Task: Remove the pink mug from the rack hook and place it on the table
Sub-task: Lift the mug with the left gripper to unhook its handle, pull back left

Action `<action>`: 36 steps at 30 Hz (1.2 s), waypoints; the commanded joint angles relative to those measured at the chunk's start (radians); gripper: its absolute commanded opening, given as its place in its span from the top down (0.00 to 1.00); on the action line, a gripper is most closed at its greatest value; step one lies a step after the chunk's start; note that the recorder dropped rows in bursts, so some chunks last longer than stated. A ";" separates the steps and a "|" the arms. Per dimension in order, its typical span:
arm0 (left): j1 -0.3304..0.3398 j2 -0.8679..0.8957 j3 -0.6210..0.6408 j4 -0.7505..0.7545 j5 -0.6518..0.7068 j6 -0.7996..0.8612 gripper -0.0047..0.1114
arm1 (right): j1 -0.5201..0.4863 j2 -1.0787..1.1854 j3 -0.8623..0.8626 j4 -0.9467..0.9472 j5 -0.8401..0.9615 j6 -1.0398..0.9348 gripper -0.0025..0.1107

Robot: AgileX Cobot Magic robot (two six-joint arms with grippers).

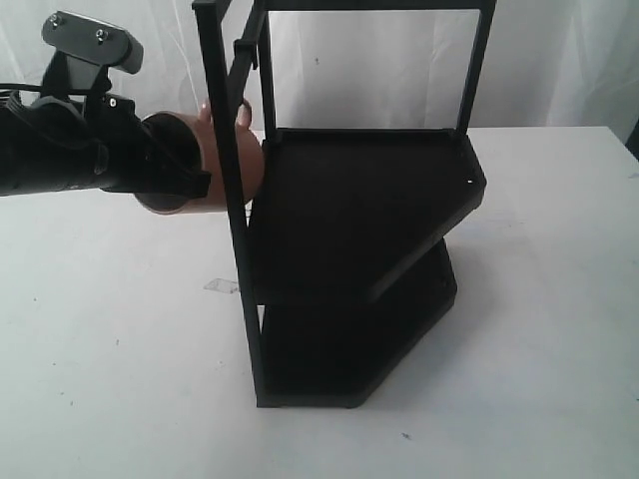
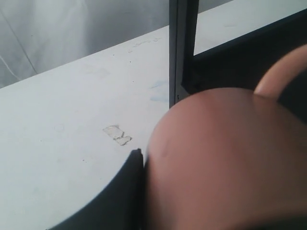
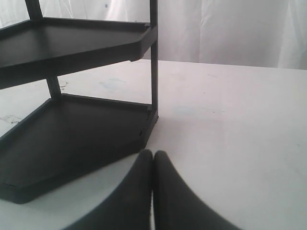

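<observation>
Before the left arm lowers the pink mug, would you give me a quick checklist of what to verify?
1. Left claw grips the pink mug at its rim: ok.
2. Handle off the rack hook: ok, it sits lower than the hook.
3. Handle apart from the rack post: cannot tell, they overlap in the exterior view.
4. Mug upright for setting down: not ok, its mouth faces sideways toward the arm.
5. Table below the mug: ok, only a small tape scrap lies there.
6. Right claw out of the way: ok, shut, held above the table, clear of the rack.
</observation>
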 commanded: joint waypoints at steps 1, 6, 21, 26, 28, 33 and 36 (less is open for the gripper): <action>-0.004 -0.045 -0.012 -0.018 -0.052 -0.003 0.96 | -0.003 -0.006 0.005 -0.007 -0.009 -0.004 0.98; -0.004 -0.069 -0.042 -0.018 -0.072 -0.003 0.96 | -0.003 -0.006 0.005 -0.007 -0.009 -0.004 0.98; -0.004 -0.072 -0.007 -0.322 -0.411 0.558 0.96 | -0.003 -0.006 0.005 -0.008 -0.009 0.002 0.98; -0.004 -0.072 0.000 -0.322 -0.411 0.565 0.96 | -0.003 -0.006 0.005 -0.008 -0.009 0.002 0.98; -0.004 -0.072 0.000 -0.322 -0.411 0.565 0.96 | -0.003 -0.006 0.005 -0.008 -0.009 0.002 0.98; -0.004 -0.072 0.000 -0.322 -0.404 0.550 0.96 | -0.003 -0.006 0.005 -0.008 -0.009 0.002 0.98; -0.004 -0.072 0.000 -0.322 -0.400 0.549 0.96 | -0.003 -0.006 0.005 -0.008 -0.009 0.002 0.98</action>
